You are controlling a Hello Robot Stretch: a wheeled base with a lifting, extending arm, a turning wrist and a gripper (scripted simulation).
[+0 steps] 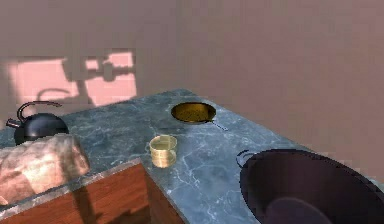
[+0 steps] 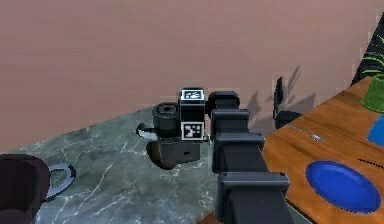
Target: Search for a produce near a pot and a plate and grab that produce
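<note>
1 green blob [image 2: 375, 95], possibly the produce, sits near the blue plate [image 2: 345, 185]. The gripper [image 2: 158, 135] hangs over the marble counter [image 2: 100, 150]; I cannot tell how its jaws stand. Turning could sweep the arm [image 2: 240, 160] into the pot [image 1: 300, 190].

Arm [image 2: 240, 165] and gripper [image 2: 157, 137] over a marble counter [image 2: 100, 165]
A blue plate [image 2: 342, 185] is sitting on the wooden table [image 2: 322, 132] at right

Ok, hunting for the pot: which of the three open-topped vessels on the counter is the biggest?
The dark pot at the forward view's bottom right; the cup and the shallow dish beyond it are golden and far smaller.
</note>
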